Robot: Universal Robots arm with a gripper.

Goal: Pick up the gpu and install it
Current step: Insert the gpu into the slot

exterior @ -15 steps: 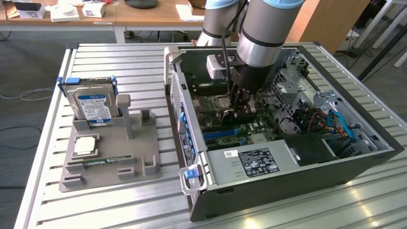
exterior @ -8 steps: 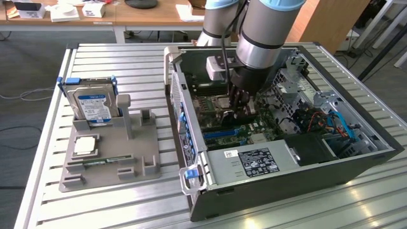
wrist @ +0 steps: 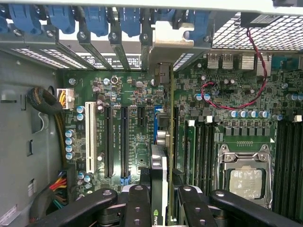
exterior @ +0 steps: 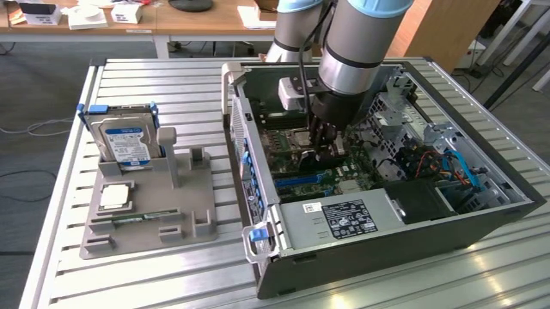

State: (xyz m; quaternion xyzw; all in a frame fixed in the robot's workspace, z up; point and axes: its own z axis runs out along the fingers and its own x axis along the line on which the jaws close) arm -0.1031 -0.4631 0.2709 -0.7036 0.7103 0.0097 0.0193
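The gpu (wrist: 160,161) appears edge-on in the wrist view, a thin dark card with a green board edge. It stands upright over the motherboard (wrist: 132,137), beside the blue slot (wrist: 155,124). Its silver end bracket (wrist: 166,41) reaches the row of rear slot openings. My gripper (wrist: 163,201) is shut on the card, one black finger (wrist: 137,208) on each face. In the exterior view the gripper (exterior: 328,143) hangs deep inside the open computer case (exterior: 387,248), above the motherboard (exterior: 303,168).
A grey holder (exterior: 151,212) at the exterior view's left carries a silver hard drive (exterior: 127,141), a processor chip (exterior: 114,195) and a green memory stick (exterior: 138,217). Inside the case are the power supply (exterior: 342,219), the processor socket (wrist: 246,179) and blue slot latches (wrist: 94,19).
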